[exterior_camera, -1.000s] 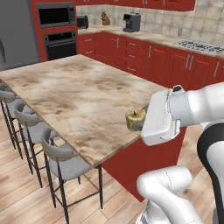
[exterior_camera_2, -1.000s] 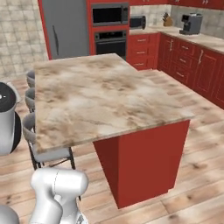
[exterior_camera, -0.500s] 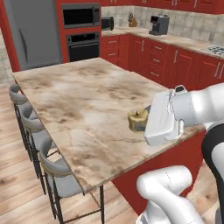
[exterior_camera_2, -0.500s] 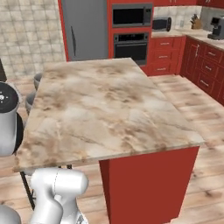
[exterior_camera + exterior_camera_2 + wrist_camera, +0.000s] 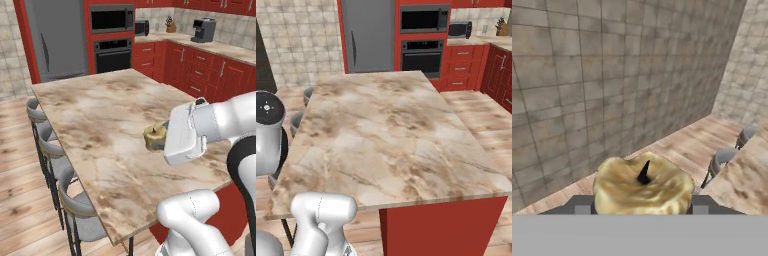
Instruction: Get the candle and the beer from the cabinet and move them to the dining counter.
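- Candle (image 5: 154,137) sits pinched in my gripper (image 5: 159,139), and I see it in the left base view as a squat yellowish lump poking out at 9 o'clock from the white hand.
- Fingers are closed on the candle's sides; in the hand view the candle (image 5: 643,187) sits right between them at 6 o'clock, its dark wick pointing up.
- I read the candle as held in the air in front of the dining counter (image 5: 100,120), not yet over the marbled top.
- Dining counter (image 5: 386,135) spreads wide across the right base view, its red base showing at 5 o'clock.
- Grey stools (image 5: 47,145) line the counter's edge at 8 o'clock in the left base view; two of the stools (image 5: 727,157) show at 3 o'clock in the hand view, beside a strip of the marbled top.
- Behind the counter at 12 o'clock stand a grey fridge (image 5: 57,40) and a black oven (image 5: 113,55) set in red cabinets.
- At 1 o'clock, a coffee machine (image 5: 203,29) stands on the far counter.
- Beyond the candle, the hand view shows a tiled wall (image 5: 612,75) and wooden floor.
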You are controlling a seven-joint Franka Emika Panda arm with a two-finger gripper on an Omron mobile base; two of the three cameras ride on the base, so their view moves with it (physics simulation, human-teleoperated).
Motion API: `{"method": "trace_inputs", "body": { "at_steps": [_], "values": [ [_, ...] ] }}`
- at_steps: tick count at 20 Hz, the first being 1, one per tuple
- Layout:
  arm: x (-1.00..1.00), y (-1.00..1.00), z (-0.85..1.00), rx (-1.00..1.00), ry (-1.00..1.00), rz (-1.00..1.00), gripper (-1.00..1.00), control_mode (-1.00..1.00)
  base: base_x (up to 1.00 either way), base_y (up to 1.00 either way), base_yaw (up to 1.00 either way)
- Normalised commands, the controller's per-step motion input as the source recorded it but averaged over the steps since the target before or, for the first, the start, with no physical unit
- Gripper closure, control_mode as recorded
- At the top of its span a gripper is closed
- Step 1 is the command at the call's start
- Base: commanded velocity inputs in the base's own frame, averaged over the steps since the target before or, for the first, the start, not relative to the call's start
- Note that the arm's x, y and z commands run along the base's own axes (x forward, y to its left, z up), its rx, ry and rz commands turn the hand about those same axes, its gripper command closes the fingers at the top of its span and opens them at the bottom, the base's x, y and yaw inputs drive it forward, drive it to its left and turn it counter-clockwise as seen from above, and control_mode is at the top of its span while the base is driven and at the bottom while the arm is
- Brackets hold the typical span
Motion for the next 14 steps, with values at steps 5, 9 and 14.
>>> {"method": "trace_inputs", "body": {
  "at_steps": [5, 9, 14],
  "values": [
    [0.51, -0.25, -0.50, 0.01, 0.00, 0.25, 1.00, -1.00, 0.00, 0.00, 0.00],
    [0.48, -0.26, -0.69, 0.00, 0.00, 0.26, 1.00, -1.00, 0.00, 0.00, 0.00],
    [0.45, -0.01, -0.55, 0.00, 0.00, 0.19, 1.00, -1.00, 0.00, 0.00, 0.00]
  ]
}}
